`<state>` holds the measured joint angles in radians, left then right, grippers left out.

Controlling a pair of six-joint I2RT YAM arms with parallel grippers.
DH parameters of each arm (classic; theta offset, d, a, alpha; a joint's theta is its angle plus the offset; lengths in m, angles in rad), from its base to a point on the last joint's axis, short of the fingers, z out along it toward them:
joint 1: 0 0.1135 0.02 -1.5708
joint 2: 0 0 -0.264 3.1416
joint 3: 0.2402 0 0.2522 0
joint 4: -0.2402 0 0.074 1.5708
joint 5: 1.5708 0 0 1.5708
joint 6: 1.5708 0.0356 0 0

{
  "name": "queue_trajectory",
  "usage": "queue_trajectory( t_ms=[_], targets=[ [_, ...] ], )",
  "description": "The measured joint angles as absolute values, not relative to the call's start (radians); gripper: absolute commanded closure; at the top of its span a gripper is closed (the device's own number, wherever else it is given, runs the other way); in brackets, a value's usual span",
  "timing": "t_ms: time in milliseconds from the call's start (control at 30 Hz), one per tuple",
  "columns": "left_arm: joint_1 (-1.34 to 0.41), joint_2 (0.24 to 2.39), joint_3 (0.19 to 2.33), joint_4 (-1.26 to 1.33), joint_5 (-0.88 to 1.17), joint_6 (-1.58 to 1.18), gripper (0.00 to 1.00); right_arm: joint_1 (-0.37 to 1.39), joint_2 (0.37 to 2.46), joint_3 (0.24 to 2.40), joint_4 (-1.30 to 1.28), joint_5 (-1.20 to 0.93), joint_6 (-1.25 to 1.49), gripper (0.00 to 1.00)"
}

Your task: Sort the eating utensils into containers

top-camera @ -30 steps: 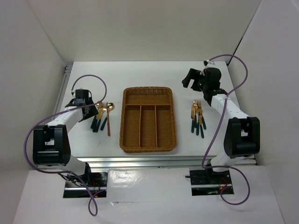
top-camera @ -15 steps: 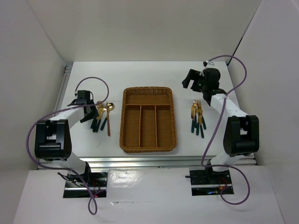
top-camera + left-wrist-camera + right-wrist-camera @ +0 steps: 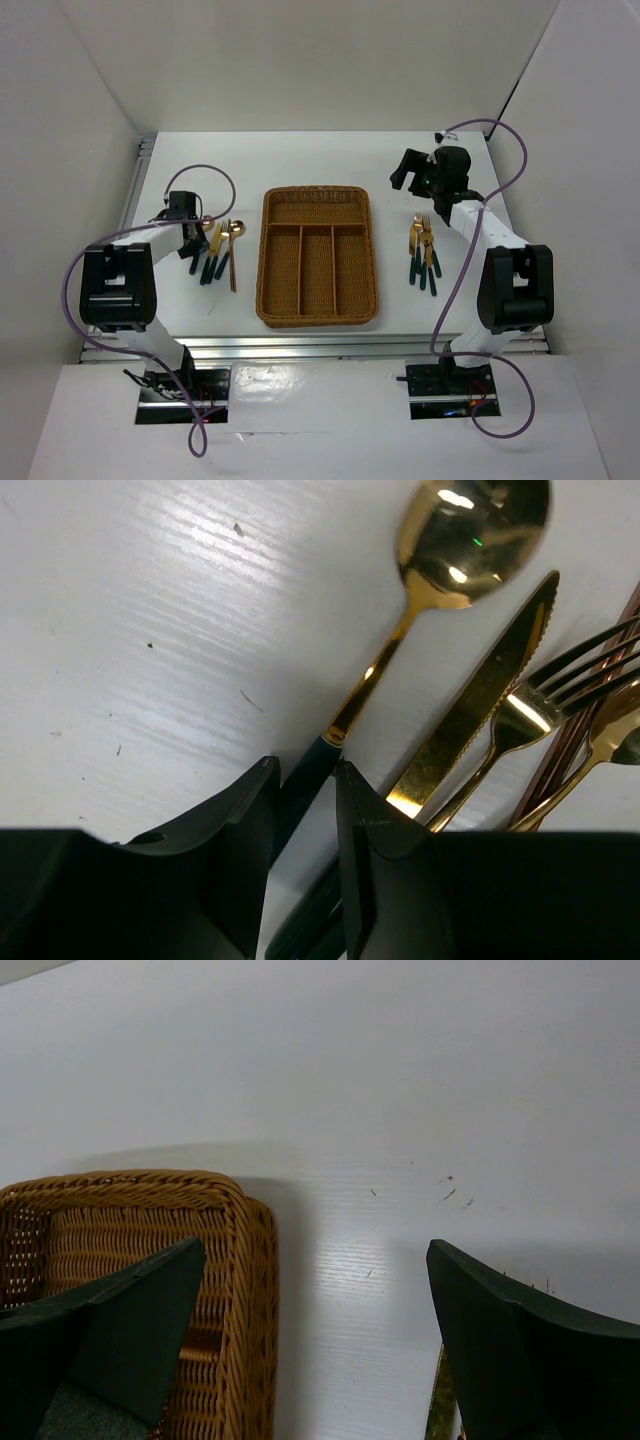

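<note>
**Cutlery sort, mid-reach.** From above, the left gripper (image 3: 193, 248) sits low on the white table (image 3: 300, 160), at the left edge of the left cluster of utensils (image 3: 220, 248). Its jaws are too small there to read.

The left wrist camera fills the gap. The fingers (image 3: 240, 850) stand close on either side of the dark green handle of a spoon (image 3: 440, 570), whose gold bowl points away from the lens. A sliver of table shows beside the handle, and whether the pads truly pinch it cannot be told. Just right of the spoon, a knife (image 3: 480, 695), a fork (image 3: 545, 685) and copper-brown chopsticks (image 3: 585, 715) lie fanned together.

At centre is the wicker tray (image 3: 262, 255), with three long slots and one crosswise slot at its far end. The right cluster of utensils (image 3: 424, 250) lies just right of it.

The right gripper (image 3: 403, 172) hangs beyond that cluster and apart from it, jaws spread wide. Its own camera alone shows the tray's corner behind one finger (image 3: 130, 1330), bare table between the two, and a glint of gold at the bottom edge.
</note>
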<state>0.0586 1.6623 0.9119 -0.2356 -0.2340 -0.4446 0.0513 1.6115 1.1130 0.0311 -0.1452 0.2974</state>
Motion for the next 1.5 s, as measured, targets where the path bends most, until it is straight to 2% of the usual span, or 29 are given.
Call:
queue_trajectory(
  t_ms=[233, 567, 867, 1100, 1333, 1500],
  targets=[
    [0.059, 1.685, 0.934, -0.228, -0.242, -0.446, 0.77, 0.051, 1.613, 1.113, 0.031, -0.145, 0.297, 0.0],
    [0.059, 1.662, 0.929, -0.242, -0.242, -0.455, 0.81, 0.051, 1.613, 1.113, 0.031, -0.147, 0.297, 0.0],
    [0.036, 1.383, 0.918, -0.308, -0.227, -0.51, 0.81, 0.051, 1.613, 1.113, 0.031, -0.154, 0.299, 0.0],
    [-0.157, 1.198, 0.915, -0.313, -0.133, -0.572, 0.8, 0.051, 1.613, 1.114, 0.022, -0.137, 0.311, 0.0],
    [-0.382, 1.159, 0.87, -0.315, -0.089, -0.664, 0.79, 0.051, 1.601, 1.114, 0.019, -0.113, 0.325, 0.0],
    [-0.482, 1.154, 0.837, -0.313, -0.094, -0.743, 0.79, 0.051, 1.557, 1.101, 0.02, -0.108, 0.325, 0.0]
  ],
)
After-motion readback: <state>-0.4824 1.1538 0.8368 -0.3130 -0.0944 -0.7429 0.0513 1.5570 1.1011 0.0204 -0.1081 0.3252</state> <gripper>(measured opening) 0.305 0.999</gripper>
